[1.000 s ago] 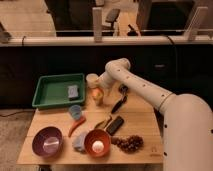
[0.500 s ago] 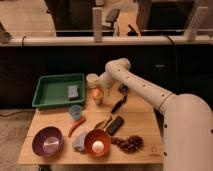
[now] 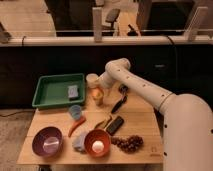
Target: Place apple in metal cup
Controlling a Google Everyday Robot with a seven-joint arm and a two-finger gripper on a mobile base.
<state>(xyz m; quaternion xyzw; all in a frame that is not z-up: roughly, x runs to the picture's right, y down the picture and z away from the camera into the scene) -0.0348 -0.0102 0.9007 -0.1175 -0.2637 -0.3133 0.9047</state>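
Green tray (image 3: 50, 95) w/ sponge (image 3: 73, 91), purple bowl (image 3: 47, 141), orange bowl (image 3: 90, 139), grapes (image 3: 128, 143).

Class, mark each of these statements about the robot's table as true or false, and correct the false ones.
1. The gripper is at the far side of the table, right by the apple. True.
2. The green tray holds a bunch of grapes. False: the grapes lie on the table near its front right; the tray holds a small grey block.
3. A white ball sits in the orange bowl. True.
4. The purple bowl is at the table's right end. False: it is at the front left.
5. The red pepper lies inside the tray. False: it lies on the table.
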